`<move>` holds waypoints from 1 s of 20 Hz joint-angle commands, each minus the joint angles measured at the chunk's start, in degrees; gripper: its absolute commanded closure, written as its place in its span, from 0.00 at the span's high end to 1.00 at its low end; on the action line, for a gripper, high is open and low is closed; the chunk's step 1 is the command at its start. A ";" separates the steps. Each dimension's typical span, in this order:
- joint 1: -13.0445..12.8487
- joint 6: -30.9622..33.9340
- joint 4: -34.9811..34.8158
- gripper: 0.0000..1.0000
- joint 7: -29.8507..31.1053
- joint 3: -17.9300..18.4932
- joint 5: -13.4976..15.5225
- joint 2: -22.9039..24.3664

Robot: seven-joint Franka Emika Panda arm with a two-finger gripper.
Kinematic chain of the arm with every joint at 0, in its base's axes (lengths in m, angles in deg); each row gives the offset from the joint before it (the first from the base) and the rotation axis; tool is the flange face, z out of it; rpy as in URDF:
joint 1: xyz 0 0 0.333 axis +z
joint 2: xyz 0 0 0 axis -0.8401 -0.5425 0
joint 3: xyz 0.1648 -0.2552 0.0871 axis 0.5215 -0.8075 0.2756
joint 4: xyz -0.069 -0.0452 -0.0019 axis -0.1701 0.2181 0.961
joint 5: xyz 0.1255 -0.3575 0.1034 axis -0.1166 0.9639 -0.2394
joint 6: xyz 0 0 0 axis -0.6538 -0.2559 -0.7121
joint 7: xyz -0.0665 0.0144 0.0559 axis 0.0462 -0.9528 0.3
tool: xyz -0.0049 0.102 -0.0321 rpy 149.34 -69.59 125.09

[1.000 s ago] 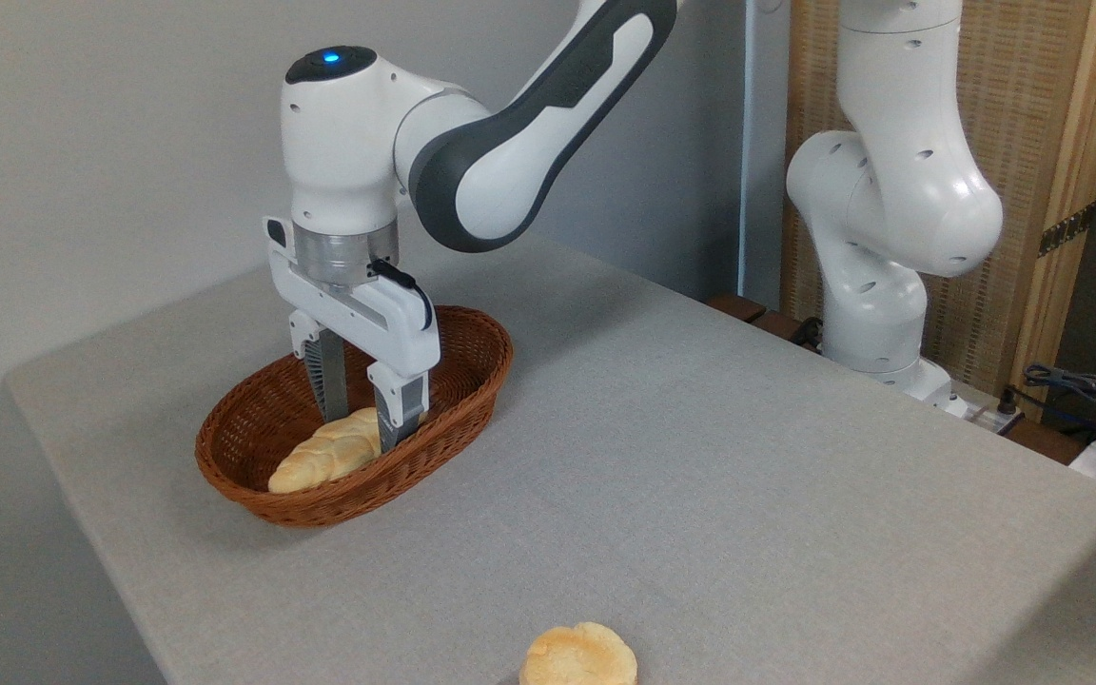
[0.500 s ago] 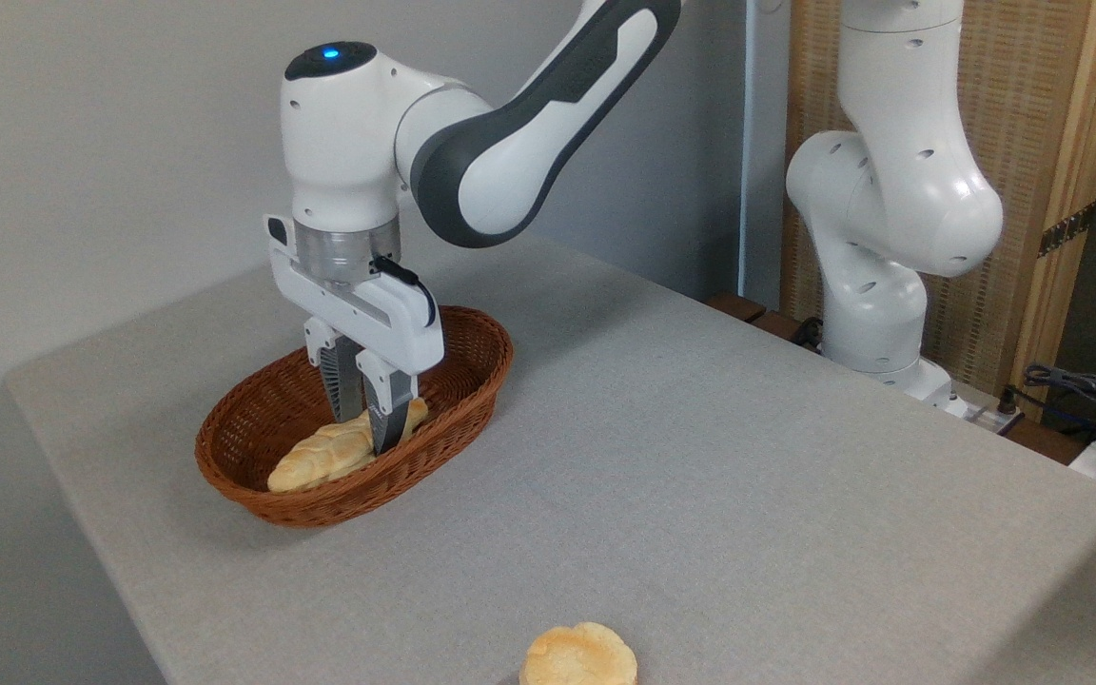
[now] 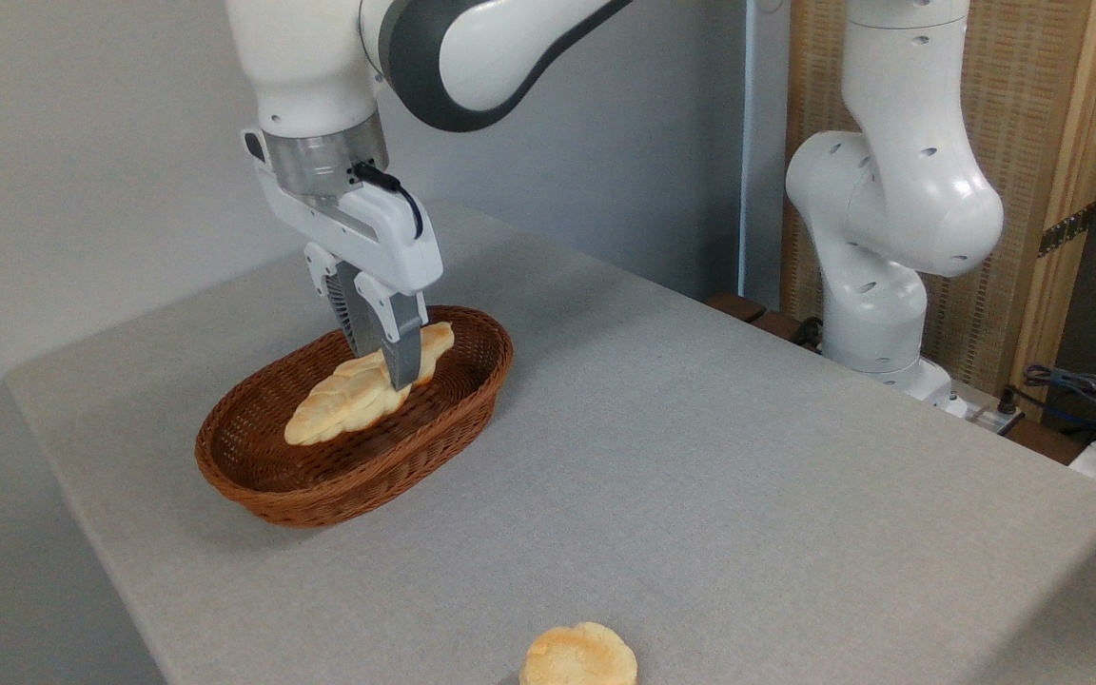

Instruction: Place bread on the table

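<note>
Pale beige braided loaf (image 3: 358, 398) clamped between the fingers of the gripper (image 3: 394, 366), held in the air over the brown wicker basket (image 3: 320, 495), clear of the basket floor. Grip placed right of centre, nearer the upper right end; longer left end drooping down towards the basket interior. Probably light and fairly stiff, judging from the shape kept under an off-centre hold; knobbly plaits likely to give the fingers purchase, crust possibly apt to dent or crumble under hard squeeze. Better balance to be expected from a hold at mid-length, across the narrow width. Risk of the low end catching on the basket rim during sideways travel. Grey speckled counter (image 3: 700, 457) free to the right; small round bun (image 3: 578, 656) at the near edge, well apart.
</note>
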 commanded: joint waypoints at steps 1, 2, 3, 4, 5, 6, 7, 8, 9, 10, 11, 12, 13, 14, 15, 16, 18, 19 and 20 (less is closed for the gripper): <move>-0.32 6.76 1.31 0.51 -6.50 2.80 -0.71 1.81; -0.32 7.65 -0.09 0.53 -8.52 3.67 -1.59 3.92; -0.32 8.00 -1.84 0.55 -11.15 5.77 -1.78 6.11; -0.40 8.01 -2.99 0.56 -13.35 7.70 -2.04 7.62; -0.40 8.09 -3.27 0.58 -14.85 8.68 -3.26 8.41; -0.40 8.09 -3.27 0.60 -15.04 10.34 -4.66 8.68; -0.49 8.09 -3.44 0.74 -15.13 11.58 -5.98 8.69; -0.49 8.18 -3.62 0.94 -15.05 11.68 -7.39 8.69; -0.49 8.70 -3.88 1.00 -14.87 11.77 -8.71 8.77; -0.49 9.75 -3.97 1.00 -14.87 11.77 -9.24 8.77; -0.49 10.20 -4.06 1.00 -14.69 11.85 -9.25 8.77; -0.49 10.29 -4.06 1.00 -14.61 12.72 -9.33 8.69; -0.49 10.64 -4.23 1.00 -14.87 13.08 -9.34 8.69; -0.49 10.82 -4.24 1.00 -14.96 13.26 -9.51 8.77; -0.49 10.82 -4.24 1.00 -15.04 13.35 -9.69 8.77; -0.49 10.82 -4.15 1.00 -15.04 13.35 -9.69 8.77; -0.49 10.82 -4.15 1.00 -15.04 13.35 -9.69 8.77; -0.49 10.82 -3.89 1.00 -14.96 13.35 -9.69 8.77; -0.49 10.73 -3.45 1.00 -15.04 13.44 -9.69 8.77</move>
